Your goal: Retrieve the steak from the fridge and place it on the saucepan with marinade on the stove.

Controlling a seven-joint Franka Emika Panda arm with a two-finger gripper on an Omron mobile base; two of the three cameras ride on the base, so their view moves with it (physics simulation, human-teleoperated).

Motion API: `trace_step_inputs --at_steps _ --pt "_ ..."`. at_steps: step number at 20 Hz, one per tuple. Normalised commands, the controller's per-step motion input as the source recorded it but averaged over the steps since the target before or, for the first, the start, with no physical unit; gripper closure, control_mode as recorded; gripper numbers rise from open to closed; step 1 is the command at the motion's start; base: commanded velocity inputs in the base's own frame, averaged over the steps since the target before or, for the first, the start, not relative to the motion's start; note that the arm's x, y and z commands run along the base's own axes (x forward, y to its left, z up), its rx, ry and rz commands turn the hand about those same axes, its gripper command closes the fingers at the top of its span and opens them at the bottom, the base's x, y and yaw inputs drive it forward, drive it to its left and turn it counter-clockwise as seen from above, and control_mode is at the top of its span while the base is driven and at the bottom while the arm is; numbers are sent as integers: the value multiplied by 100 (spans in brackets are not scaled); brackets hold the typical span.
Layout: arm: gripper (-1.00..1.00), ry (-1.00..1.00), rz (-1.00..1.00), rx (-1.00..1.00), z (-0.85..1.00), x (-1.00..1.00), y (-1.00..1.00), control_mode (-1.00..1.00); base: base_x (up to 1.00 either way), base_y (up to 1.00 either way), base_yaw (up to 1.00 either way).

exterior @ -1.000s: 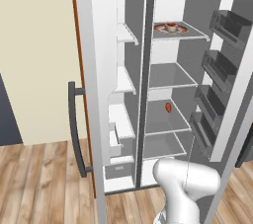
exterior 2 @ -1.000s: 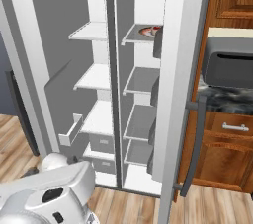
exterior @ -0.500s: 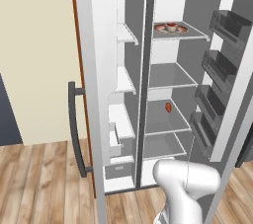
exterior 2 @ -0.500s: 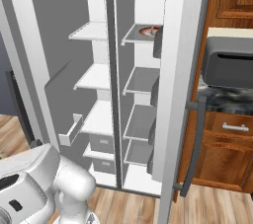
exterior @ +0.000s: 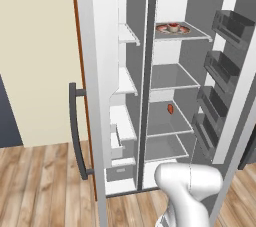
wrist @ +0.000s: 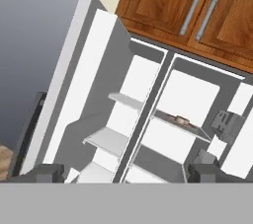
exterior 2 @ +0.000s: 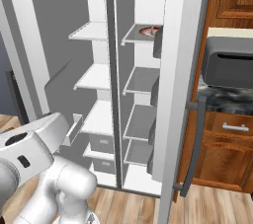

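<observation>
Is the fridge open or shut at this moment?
Open. Both doors of the fridge are swung wide, showing the white shelves inside; the steak lies on a lower shelf of the right compartment.

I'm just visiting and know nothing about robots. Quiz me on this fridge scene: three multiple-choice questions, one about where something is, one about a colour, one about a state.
1. Where does the steak lie in the fridge?
A. top shelf of the right compartment
B. third shelf down of the right compartment
C. a door bin

2. What colour are the fridge's door handles?
A. dark
B. white
C. brown wood

3. How do the fridge doors stand?
A. both shut
B. one open
C. both open

Answers:
1. B: in the left base view the small red piece sits two shelves below the plate on the top shelf.
2. A: the vertical bars look dark grey against the silver doors.
3. C: both compartments show their white shelves, with a door swung out on each side.
</observation>
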Motion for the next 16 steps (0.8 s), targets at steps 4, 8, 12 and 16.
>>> trace_step_inputs --at_steps 4,8,12,16 --pt "-100 0 -20 -11 -29 73 0 -100 0 0 0" --pt "-100 0 -17 -9 -49 71 0 -100 0 0 0" --pt "-100 -2 -15 -6 -61 58 1 -100 0 0 0" --pt "-100 -7 -14 -4 -61 39 0 -100 0 0 0"
